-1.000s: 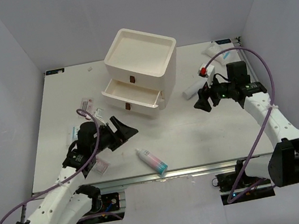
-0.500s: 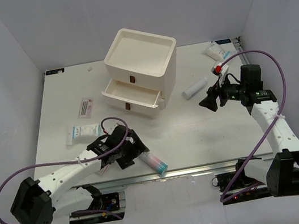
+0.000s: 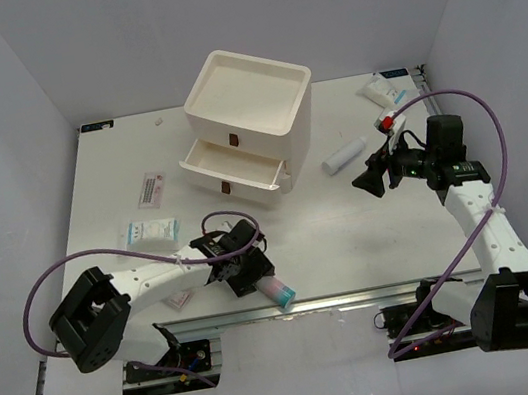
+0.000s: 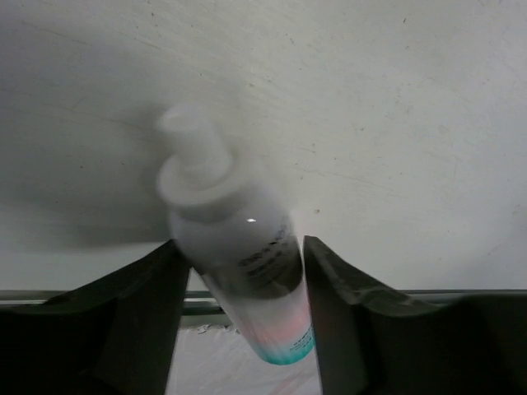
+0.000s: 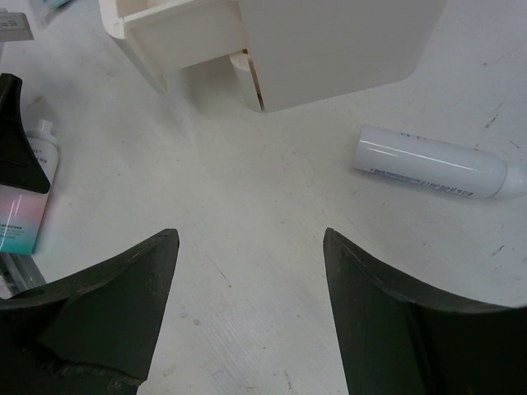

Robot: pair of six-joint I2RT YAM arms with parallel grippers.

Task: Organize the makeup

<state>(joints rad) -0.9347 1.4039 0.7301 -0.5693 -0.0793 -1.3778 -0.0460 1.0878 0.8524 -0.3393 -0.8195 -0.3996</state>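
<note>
white bottle [image 4: 235, 247]: on its side at the table's [image 3: 353, 243] near edge, teal end at the rim | left gripper [image 3: 253, 276]: 2 fingers flank its body, close against it; blurred, can't tell if clamped | white tube [image 3: 346, 154]: lying right of the drawer box [image 3: 248, 99] | right gripper [image 5: 247, 239]: jaws wide, nothing between, near the tube

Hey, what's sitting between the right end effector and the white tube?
Nothing: only bare table separates the right end effector from the tube. The right wrist view shows it clearly.
</note>
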